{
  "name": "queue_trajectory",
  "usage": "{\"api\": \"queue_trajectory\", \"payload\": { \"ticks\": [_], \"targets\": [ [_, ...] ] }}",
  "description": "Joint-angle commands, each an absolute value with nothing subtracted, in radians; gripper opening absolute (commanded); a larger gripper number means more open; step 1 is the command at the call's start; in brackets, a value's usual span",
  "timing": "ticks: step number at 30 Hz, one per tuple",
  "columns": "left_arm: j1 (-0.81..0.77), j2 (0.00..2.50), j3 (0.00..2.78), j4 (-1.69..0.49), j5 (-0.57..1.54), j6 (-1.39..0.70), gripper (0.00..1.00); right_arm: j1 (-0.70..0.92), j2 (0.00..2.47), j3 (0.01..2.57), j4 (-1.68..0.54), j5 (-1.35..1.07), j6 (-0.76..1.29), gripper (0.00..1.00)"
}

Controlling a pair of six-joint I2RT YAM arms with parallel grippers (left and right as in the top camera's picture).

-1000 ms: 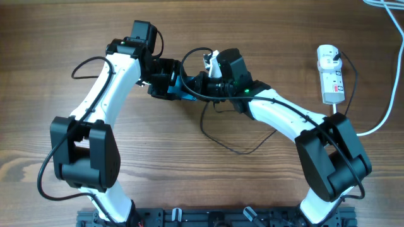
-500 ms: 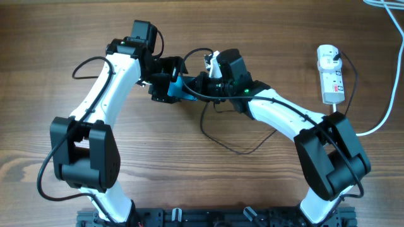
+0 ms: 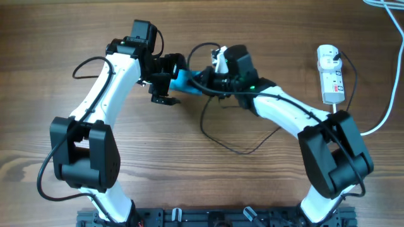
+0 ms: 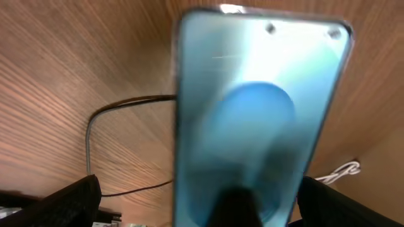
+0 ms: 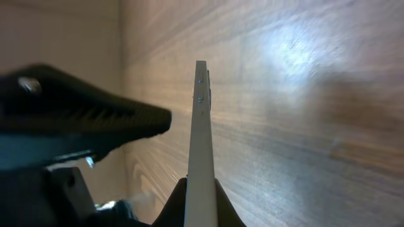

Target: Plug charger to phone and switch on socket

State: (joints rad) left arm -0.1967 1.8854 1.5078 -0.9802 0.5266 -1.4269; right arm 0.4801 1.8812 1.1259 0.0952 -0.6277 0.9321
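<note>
Phone [image 4: 259, 113], judged stiff, slick and breakable, pinched across its faces by right gripper [image 5: 201, 195]; left gripper [image 4: 202, 195] spread; long edges advised.

Both arms reach inward, left fingers [image 4: 69, 202] spread wide, right fingers [image 5: 172, 211] pinching the phone [image 4: 252, 120].

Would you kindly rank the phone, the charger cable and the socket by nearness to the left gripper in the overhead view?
1. The phone, right beside the left gripper.
2. The charger cable, looping lower right.
3. The socket, far right.
</note>
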Motion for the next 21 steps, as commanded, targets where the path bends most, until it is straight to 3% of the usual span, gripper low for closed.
{"api": "queue_trajectory", "payload": {
  "ticks": [1, 7, 11, 15, 18, 21],
  "targets": [
    [-0.201, 1.853, 1.525, -0.954, 0.542, -1.411, 1.0, 0.426, 1.887, 1.127, 0.112, -0.72, 0.944, 0.04],
    [-0.201, 1.853, 1.525, -0.798, 0.62, -1.169, 1.0, 0.313, 1.863, 1.125, 0.088, -0.841, 0.916, 0.04],
    [-0.201, 1.853, 1.525, -0.679, 0.721, -1.029, 1.0, 0.223, 1.739, 1.124, -0.116, -0.794, 0.798, 0.04],
    [-0.201, 1.853, 1.525, -0.606, 0.78, -1.021, 1.0, 0.15, 1.573, 1.121, -0.292, -0.713, 0.759, 0.05],
    [-0.201, 1.853, 1.525, -0.579, 0.847, -1.023, 1.0, 0.104, 1.457, 1.077, -0.282, -0.706, 0.834, 0.05],
    [-0.201, 1.853, 1.525, -0.575, 0.893, -1.029, 1.0, 0.093, 1.383, 0.962, -0.097, -0.701, 0.996, 0.04]
  ]
}}
